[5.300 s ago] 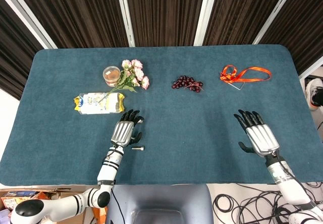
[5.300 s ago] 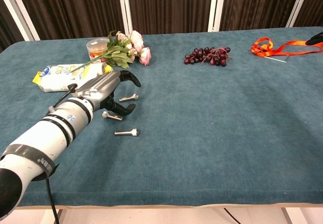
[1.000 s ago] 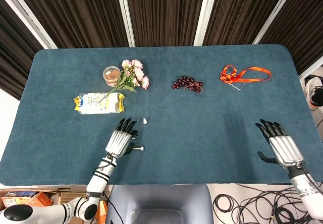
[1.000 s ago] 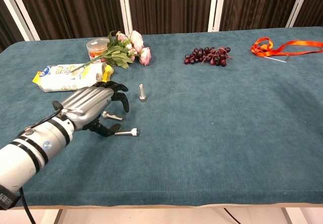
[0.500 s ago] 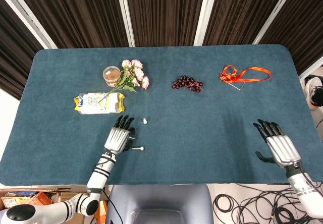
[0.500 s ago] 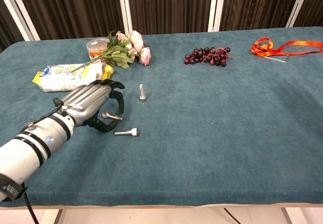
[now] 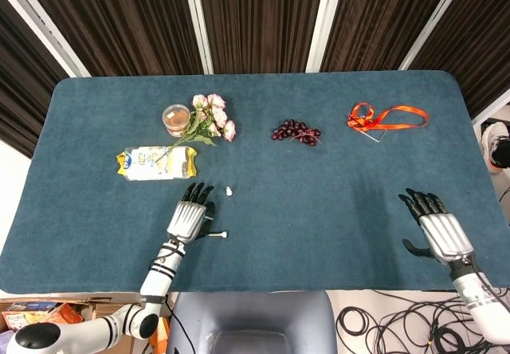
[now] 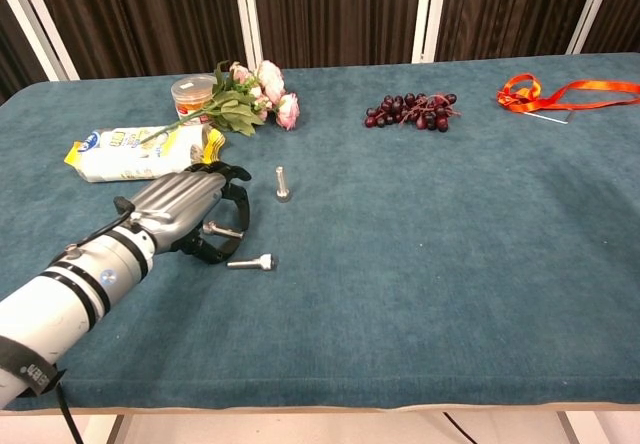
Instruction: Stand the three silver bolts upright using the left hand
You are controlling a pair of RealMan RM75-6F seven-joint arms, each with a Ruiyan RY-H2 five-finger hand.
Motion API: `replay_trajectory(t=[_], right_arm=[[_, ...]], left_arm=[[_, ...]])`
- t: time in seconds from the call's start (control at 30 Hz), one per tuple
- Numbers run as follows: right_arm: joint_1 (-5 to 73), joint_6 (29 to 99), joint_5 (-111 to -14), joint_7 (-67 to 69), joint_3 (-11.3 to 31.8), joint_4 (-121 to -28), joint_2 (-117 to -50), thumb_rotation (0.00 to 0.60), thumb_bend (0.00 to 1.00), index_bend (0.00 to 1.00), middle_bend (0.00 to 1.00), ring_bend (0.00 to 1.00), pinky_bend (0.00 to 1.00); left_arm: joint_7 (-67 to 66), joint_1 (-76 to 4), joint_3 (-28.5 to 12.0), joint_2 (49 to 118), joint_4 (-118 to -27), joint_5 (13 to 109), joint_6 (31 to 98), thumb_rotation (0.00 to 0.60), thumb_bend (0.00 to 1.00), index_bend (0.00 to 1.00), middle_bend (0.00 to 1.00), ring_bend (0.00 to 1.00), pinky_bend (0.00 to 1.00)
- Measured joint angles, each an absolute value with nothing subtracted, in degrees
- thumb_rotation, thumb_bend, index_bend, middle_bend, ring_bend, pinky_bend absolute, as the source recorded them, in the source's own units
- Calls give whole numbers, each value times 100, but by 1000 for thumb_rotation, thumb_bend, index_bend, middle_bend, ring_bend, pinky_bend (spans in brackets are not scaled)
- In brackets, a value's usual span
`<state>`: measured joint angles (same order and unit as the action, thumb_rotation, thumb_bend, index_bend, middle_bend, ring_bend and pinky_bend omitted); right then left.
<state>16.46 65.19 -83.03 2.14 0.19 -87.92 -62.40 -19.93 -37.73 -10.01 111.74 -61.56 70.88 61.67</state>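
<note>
One silver bolt [image 8: 283, 184] stands upright on the blue table cloth; in the head view this upright bolt [image 7: 229, 190] is a small bright dot. A second bolt [image 8: 226, 230] lies flat under the arched fingers of my left hand [image 8: 185, 209], between fingers and thumb, still on the cloth. My left hand [image 7: 190, 214] hides it in the head view. The third bolt [image 8: 252, 261] lies flat just right of the thumb, also seen as a lying bolt [image 7: 217, 234] from the head. My right hand [image 7: 438, 230] hovers open near the front right edge.
A snack packet [image 8: 140, 151], a small jar [image 8: 191, 94] and pink flowers [image 8: 255, 92] lie behind the left hand. Dark grapes [image 8: 412, 110] sit at mid-back and an orange ribbon [image 8: 560, 92] at the back right.
Since five seconds ago one bolt has been stood upright. Over the last second my left hand shifted slightly and curled its fingers further over the nearer lying bolt. The right hand moved a short way to the right before that.
</note>
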Motion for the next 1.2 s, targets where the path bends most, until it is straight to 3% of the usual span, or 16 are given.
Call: replay_trajectory(t=[0.63, 1.2], right_arm=[[1642, 6475, -8294, 312, 8, -8736, -6233, 600, 236, 0, 0, 0, 0], [1636, 6473, -8304, 303, 2, -8711, -6254, 600, 236, 0, 0, 0, 0]], left_arm=[[-1919, -3795, -1028, 11133, -6118, 7163, 6106, 600, 386, 598, 132, 38, 61], [-1433, -3763, -1261, 10896, -6482, 7184, 6257, 600, 385, 583, 144, 49, 66]])
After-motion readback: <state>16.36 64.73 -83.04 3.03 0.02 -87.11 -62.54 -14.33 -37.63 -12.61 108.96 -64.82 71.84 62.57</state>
